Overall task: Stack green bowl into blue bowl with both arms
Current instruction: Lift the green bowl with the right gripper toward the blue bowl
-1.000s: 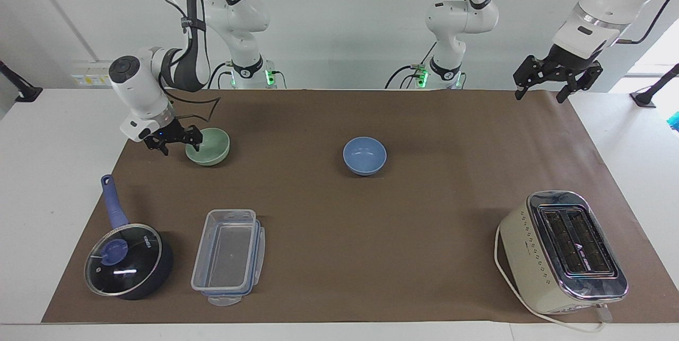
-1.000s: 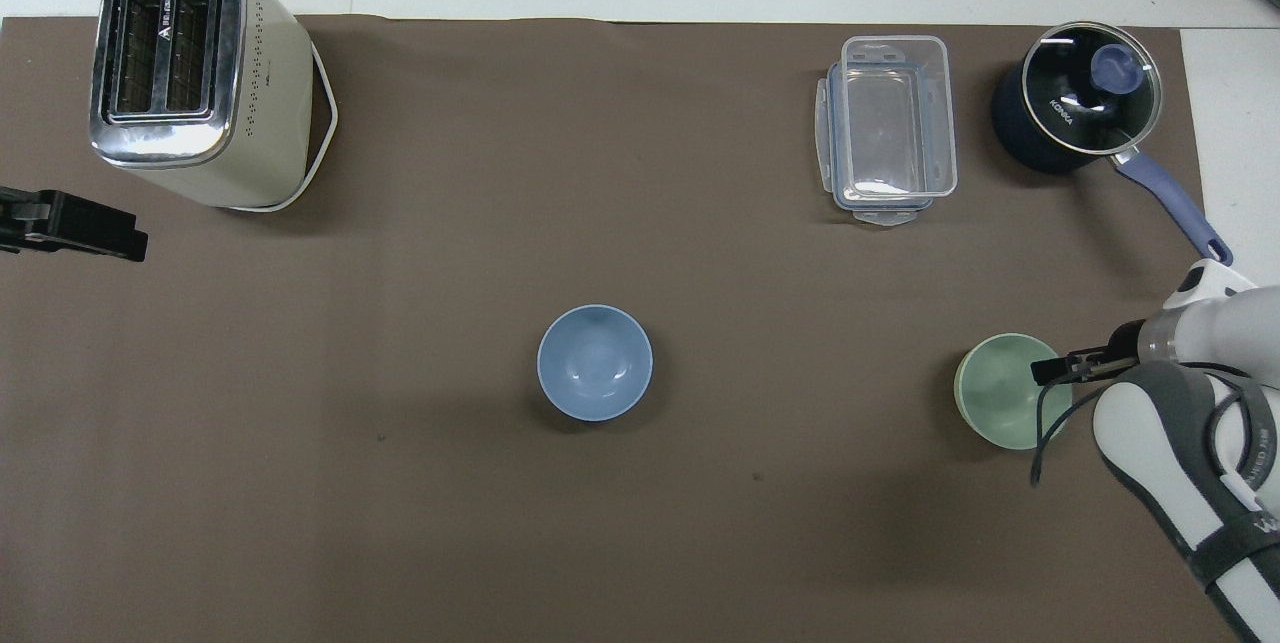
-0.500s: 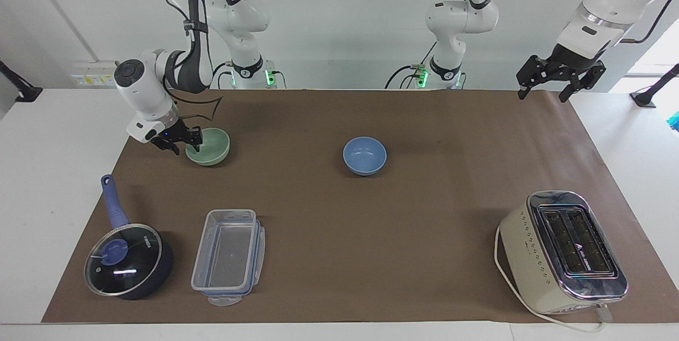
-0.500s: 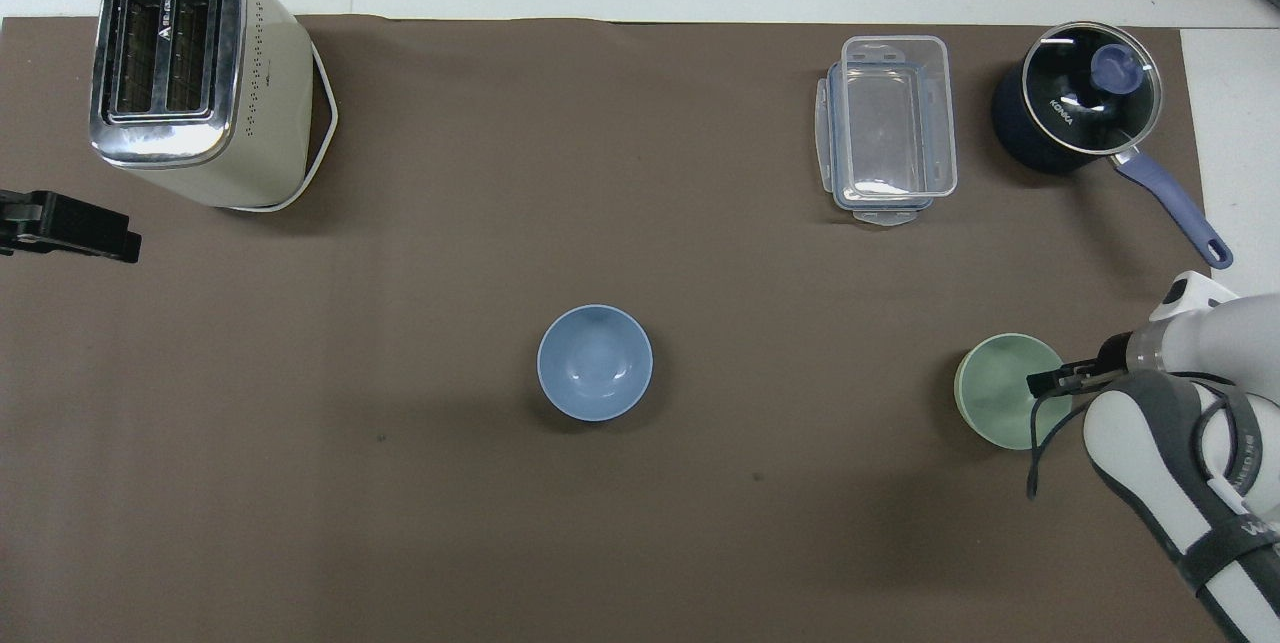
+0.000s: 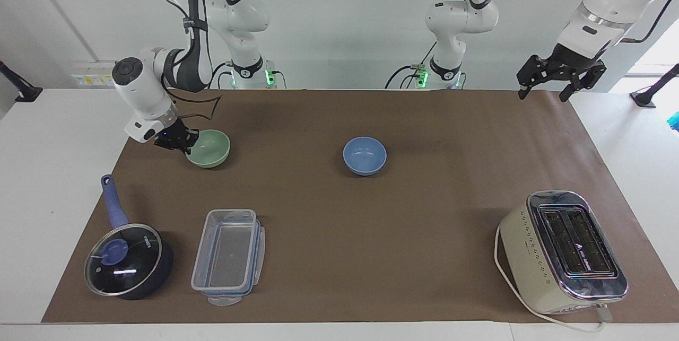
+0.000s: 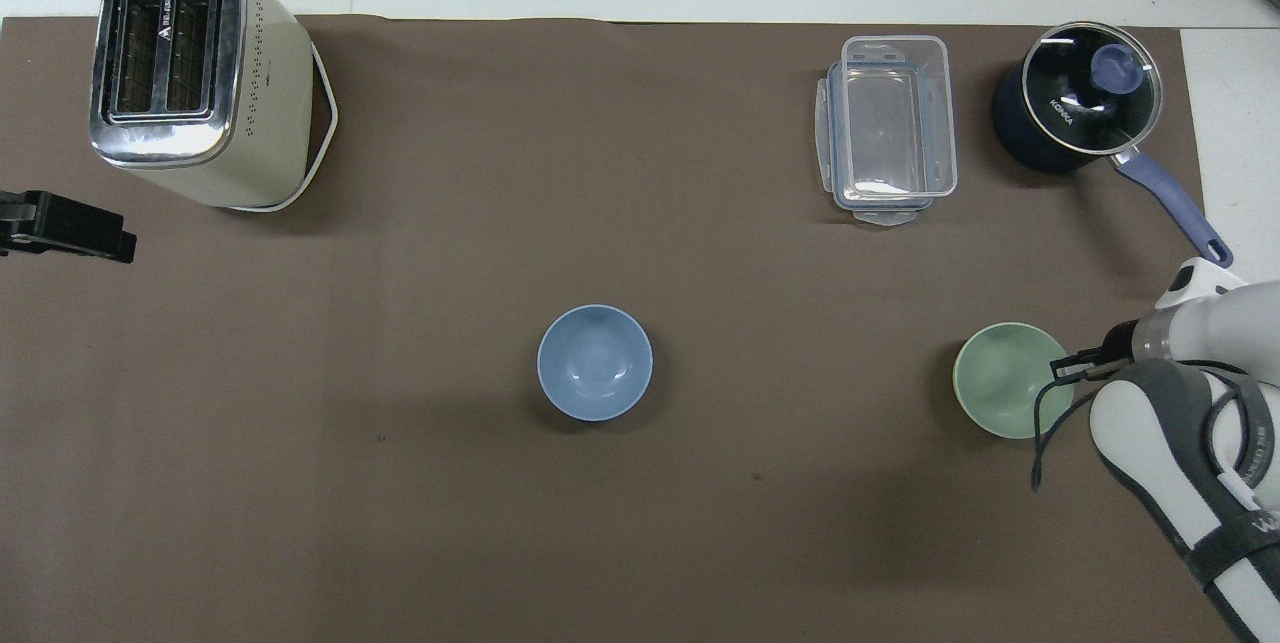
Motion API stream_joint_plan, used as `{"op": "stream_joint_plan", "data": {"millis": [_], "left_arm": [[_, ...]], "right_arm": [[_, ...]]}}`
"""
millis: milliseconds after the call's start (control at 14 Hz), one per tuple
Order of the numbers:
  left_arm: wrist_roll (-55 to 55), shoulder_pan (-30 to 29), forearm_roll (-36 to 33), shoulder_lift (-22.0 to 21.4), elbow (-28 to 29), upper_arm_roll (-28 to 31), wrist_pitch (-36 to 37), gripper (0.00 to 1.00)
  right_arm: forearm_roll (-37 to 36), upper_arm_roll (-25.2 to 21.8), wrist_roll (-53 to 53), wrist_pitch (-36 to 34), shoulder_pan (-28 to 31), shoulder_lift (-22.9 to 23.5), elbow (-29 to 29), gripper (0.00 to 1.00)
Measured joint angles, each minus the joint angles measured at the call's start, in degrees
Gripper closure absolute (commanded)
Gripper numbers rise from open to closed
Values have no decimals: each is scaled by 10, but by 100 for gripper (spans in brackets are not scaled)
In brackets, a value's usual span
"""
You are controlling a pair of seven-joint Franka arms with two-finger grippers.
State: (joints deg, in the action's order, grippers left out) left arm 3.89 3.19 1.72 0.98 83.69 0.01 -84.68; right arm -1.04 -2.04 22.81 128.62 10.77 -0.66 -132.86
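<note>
Right tool (image 5: 186,142) sits at the rim of the small round pale mint-green bowl (image 5: 210,148), on the side toward the right arm's end of the tabletop; its black fingers look closed on that rim, with the bowl tipped slightly and held at the edge. In the overhead view the same right tool (image 6: 1072,366) meets the mint-green bowl (image 6: 1005,379) at its edge, and the white arm with its grey sleeve and black cable comes in from the corner of that view.

Left tool (image 5: 556,75) hangs in the air over the edge of the brown paper sheet (image 5: 339,224) at the left arm's end, with its fingers spread wide and nothing between them; this arm waits. Only its black tip (image 6: 62,226) shows from above.

The small round light periwinkle-blue bowl (image 5: 364,155) stands upright and empty near the middle of the sheet, well apart from the green bowl.

Farther from the robots stand a cream and chrome two-slot toaster (image 5: 562,251) toward the left arm's end, and, toward the right arm's end, a clear rectangular plastic container (image 5: 229,249) beside a dark blue saucepan with a glass lid and blue handle (image 5: 127,256).
</note>
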Motion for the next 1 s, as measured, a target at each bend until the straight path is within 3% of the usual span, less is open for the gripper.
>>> {"op": "stream_joint_plan", "data": {"millis": [643,1000], "left_arm": [[0,0,0,0,0,0,0,0],[0,0,0,0,0,0,0,0]], "right_arm": [[38,17,-26,-170,-38,-1,151,100],[43,125,-179,-193,-40,-8,178,100]]}}
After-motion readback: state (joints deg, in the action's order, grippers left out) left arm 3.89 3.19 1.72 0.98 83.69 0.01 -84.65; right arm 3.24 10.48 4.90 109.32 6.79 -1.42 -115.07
